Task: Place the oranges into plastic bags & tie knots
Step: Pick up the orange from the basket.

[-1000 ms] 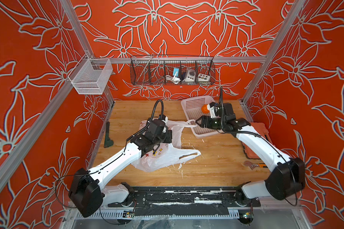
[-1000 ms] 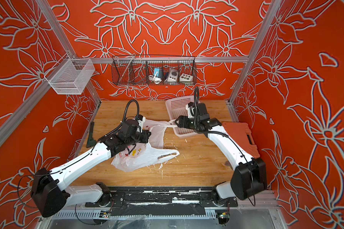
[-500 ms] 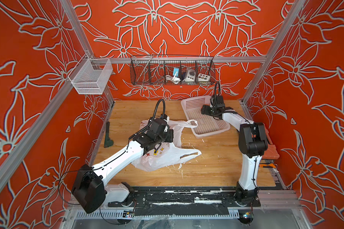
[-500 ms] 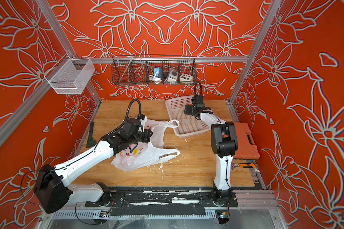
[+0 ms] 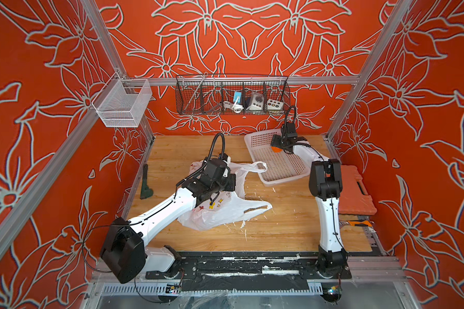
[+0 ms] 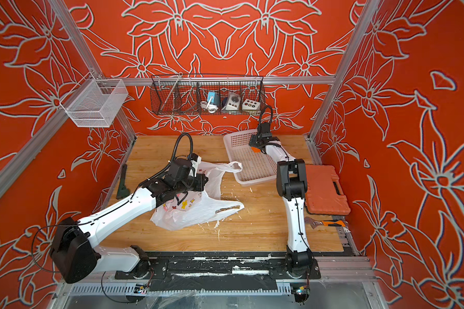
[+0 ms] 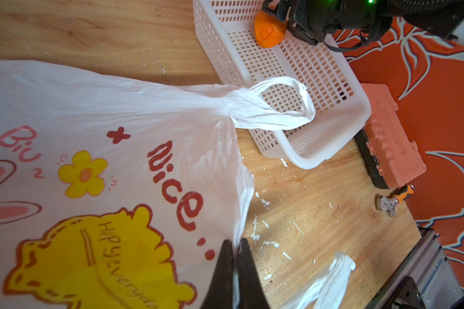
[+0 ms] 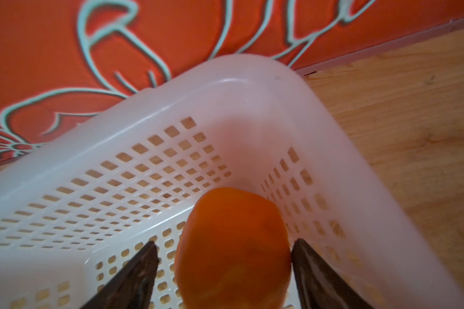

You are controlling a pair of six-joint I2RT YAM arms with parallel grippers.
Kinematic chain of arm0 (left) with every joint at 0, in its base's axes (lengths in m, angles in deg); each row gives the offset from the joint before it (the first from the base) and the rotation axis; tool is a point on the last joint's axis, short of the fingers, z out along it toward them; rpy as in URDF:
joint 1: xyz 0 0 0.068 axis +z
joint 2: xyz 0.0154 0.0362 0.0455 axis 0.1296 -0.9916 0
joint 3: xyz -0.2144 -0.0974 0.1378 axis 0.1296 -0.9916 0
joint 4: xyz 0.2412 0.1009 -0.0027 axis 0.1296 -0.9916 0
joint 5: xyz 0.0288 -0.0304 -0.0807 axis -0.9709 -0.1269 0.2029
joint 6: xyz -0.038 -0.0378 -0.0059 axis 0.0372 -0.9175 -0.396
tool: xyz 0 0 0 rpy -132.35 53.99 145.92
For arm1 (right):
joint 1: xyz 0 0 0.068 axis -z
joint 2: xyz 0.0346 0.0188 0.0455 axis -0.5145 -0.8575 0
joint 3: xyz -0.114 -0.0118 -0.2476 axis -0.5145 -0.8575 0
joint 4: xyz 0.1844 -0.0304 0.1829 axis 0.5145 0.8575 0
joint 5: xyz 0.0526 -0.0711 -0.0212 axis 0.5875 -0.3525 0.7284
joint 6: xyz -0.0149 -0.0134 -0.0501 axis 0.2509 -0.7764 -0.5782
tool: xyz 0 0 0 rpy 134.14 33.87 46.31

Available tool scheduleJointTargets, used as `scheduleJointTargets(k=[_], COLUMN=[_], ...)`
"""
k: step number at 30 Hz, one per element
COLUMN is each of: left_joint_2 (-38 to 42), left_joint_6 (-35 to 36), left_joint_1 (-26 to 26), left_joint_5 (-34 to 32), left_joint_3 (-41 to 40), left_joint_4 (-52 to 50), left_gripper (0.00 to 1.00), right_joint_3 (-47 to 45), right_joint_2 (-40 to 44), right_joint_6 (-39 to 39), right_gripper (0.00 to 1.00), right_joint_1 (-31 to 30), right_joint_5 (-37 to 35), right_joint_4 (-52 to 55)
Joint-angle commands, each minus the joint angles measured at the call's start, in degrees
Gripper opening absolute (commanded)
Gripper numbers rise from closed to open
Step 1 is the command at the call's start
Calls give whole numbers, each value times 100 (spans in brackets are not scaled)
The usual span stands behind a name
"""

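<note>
One of the oranges (image 8: 232,248) lies in the far corner of the white perforated basket (image 8: 225,80). My right gripper (image 8: 224,242) is open around it: one finger touches the fruit and the other stands a little off it. The same orange (image 5: 276,149) shows in both top views and in the left wrist view (image 7: 269,30). The white printed plastic bag (image 5: 220,211) lies crumpled at mid-table. My left gripper (image 7: 235,240) is shut on its edge by the word "Nice". One loop handle (image 7: 279,107) rests on the basket rim. No knots are in view.
An orange tool case (image 5: 355,192) and a wrench (image 5: 356,223) lie right of the right arm. A dark tool (image 5: 145,182) lies by the left wall. A wire rack (image 5: 232,93) and a mesh bin (image 5: 121,103) hang on the back frame.
My right arm swung back from the basket's near side to its far corner and now has its jaws around the orange. The left arm and the bag have barely moved.
</note>
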Motion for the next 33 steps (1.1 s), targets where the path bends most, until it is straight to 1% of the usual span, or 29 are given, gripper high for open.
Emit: scheduleJointTargets(k=[1,4,5,7,12,15,17,19,21,24,26,29,33], left_joint_2=[-37,-52,-61,-85,-61,-58,-53,-50,-40,8,46,75,172], left_joint_6=[38,37,42,40,18,18,-6,-12,-19,-69,-65,-72,-75], left_joint_1=[14,14,14,14,14,14,14,14,15,16,14,14,16], left_joint_5=[47,47,47,47,31,47,21,-18,-45,-125,-163,-141,-108], left_joint_3=[89,97,104,115,111,115,123,154,192,220,229,236,216], left_joint_4=[88,106,106,97,89,88,88,51,35,35,35,37,33], left_gripper=[0,0,0,0,0,0,0,0,0,0,0,0,0], right_joint_3=[288,248,254,308,406,348,150,-308,-921,-2136,-3142,-4433,-5535], right_joint_2=[-274,-316,-326,-349,-298,-127,126,545,1133,2189,3018,4138,5258], right_joint_6=[219,208,216,207,99,8,-39,-48,-15,185,423,671,947], right_gripper=[77,80,79,72,47,37,33,31,28,24,23,22,21], right_joint_1=[46,46,50,49,69,65,72,72,71,45,-32,-304,-824], right_joint_5=[-178,-46,-48,-83,-117,-120,-56,108,418,1131,1563,2031,2384], right_joint_4=[510,433,437,458,514,562,547,372,146,-254,-600,-983,-1082])
